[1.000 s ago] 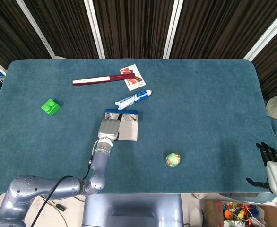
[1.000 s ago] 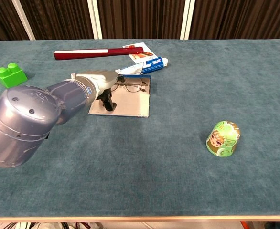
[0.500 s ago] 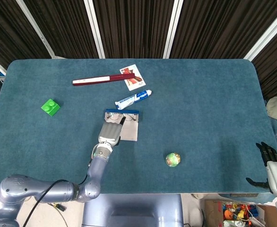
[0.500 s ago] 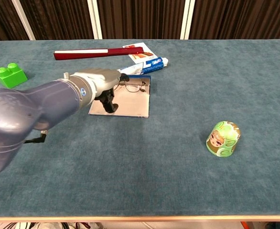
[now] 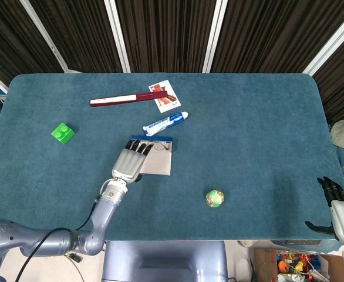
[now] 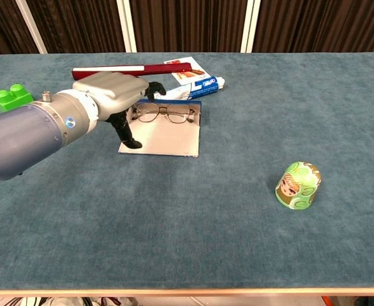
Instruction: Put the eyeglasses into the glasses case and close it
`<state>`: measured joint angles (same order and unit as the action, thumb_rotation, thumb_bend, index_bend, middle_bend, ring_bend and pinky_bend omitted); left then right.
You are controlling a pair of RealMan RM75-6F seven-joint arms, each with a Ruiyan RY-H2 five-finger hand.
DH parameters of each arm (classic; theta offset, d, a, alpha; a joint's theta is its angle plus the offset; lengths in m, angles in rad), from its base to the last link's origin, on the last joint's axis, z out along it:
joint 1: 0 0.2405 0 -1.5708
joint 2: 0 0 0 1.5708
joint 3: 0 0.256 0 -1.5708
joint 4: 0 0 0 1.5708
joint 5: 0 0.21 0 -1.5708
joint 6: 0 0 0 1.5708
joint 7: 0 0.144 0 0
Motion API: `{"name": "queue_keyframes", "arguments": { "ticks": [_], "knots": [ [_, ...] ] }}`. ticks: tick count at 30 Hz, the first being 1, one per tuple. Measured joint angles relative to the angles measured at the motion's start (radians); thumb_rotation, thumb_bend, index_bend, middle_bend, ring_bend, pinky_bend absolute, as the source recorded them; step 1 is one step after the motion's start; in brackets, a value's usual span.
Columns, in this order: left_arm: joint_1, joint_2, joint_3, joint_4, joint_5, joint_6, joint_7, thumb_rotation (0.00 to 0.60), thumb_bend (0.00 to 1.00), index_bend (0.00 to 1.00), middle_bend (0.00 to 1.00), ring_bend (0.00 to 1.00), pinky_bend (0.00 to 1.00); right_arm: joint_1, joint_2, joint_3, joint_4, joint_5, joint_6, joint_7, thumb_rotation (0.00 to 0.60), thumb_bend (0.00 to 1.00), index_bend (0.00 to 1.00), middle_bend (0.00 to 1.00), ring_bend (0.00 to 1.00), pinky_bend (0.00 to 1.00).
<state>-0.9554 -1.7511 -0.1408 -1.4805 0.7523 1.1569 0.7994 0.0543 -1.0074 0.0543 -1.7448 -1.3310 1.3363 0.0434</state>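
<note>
Head view: an open glasses case point(image 5: 158, 160) is lying flat near the middle of the blue table point(image 5: 254, 129), its pale lining facing up and its blue rim running along the far edge. The eyeglasses point(image 5: 160, 147) are sitting inside it by that far rim, showing only as thin dark lines. The left hand point(image 5: 130, 161) is hovering over the case's left side, fingers spread and holding nothing, and is hiding that part of the lining. A toothpaste tube point(image 5: 166, 123) is lying just beyond the case, with a red stick point(image 5: 128, 98) and a printed card point(image 5: 168, 96) farther back, the stick's end lying over the card. A green block point(image 5: 62, 133) is sitting well off to the left and a small round green doll point(image 5: 215, 198) to the right of the case. The right hand point(image 5: 335, 207) is hanging off the table's right edge, fingers loosely apart and empty, its wrist cut off by the frame.

Chest view: the eyeglasses point(image 6: 164, 113) are showing clearly, lenses side by side along the back of the glasses case point(image 6: 168, 134), which is lying open. The left hand point(image 6: 118, 95) is reaching in from the left, its dark fingertips point(image 6: 128, 139) pointing down over the case's left part; whether they are touching the lining is hard to make out. The tube point(image 6: 196, 87) is lying just behind the case, the card point(image 6: 182, 67) and stick point(image 6: 131, 70) beyond it, the block point(image 6: 13, 99) partly hidden by the arm, and the doll point(image 6: 298, 185) standing well apart at right.
</note>
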Motion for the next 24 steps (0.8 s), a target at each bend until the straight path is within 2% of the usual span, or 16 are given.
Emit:
{"name": "queue_keyframes", "arguments": {
  "ticks": [10, 17, 24],
  "knots": [
    [0.011, -0.06, 0.012, 0.099, 0.022, -0.041, -0.006, 0.6, 0.16, 0.12, 0.18, 0.04, 0.12, 0.0, 0.0, 0.0, 0.001, 0.002, -0.002, 0.003, 0.6, 0.09, 0.0, 0.0, 0.0, 0.17],
    [0.013, -0.122, 0.011, 0.173, 0.068, -0.042, -0.002, 0.6, 0.17, 0.15, 0.17, 0.04, 0.12, 0.001, 0.001, 0.0, 0.001, 0.004, -0.004, 0.003, 0.6, 0.09, 0.0, 0.0, 0.0, 0.17],
    [0.014, -0.165, -0.003, 0.229, 0.072, -0.052, 0.03, 0.6, 0.18, 0.17, 0.16, 0.04, 0.12, 0.001, 0.001, 0.0, 0.002, 0.002, -0.004, 0.003, 0.6, 0.09, 0.0, 0.0, 0.0, 0.17]
  ]
}}
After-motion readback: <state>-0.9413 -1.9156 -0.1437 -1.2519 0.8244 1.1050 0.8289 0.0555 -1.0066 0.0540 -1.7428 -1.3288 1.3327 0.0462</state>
